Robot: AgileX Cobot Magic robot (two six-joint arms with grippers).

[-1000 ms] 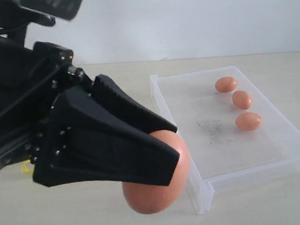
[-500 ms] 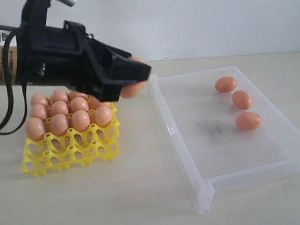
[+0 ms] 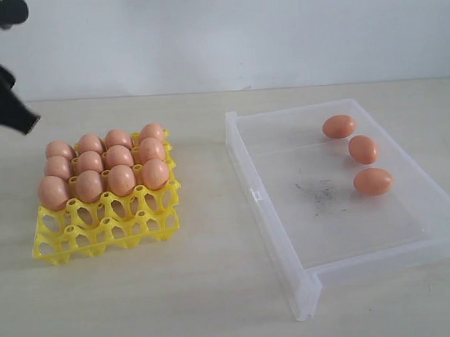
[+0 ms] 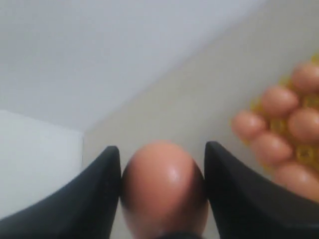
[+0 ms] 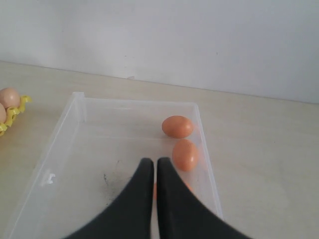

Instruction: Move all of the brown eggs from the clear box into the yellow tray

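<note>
1. The left gripper (image 4: 162, 149) holds one brown egg (image 4: 164, 189) clamped between its two black jaws, near the yellow tray (image 3: 108, 229).
2. The yellow tray sits on the counter (image 3: 178, 290), left of the clear box (image 3: 317, 231). It carries twelve eggs (image 3: 120, 155) in three rows of four, at its far side.
3. Three loose eggs (image 3: 363, 149) lie in a line along the right wall of the clear box.
4. The right gripper (image 5: 152, 162) is poised over the clear box with its jaws pressed together.

Egg tray (image 3: 101, 235) sits left of the box (image 3: 254, 193) holding three eggs (image 3: 363, 149).
</note>
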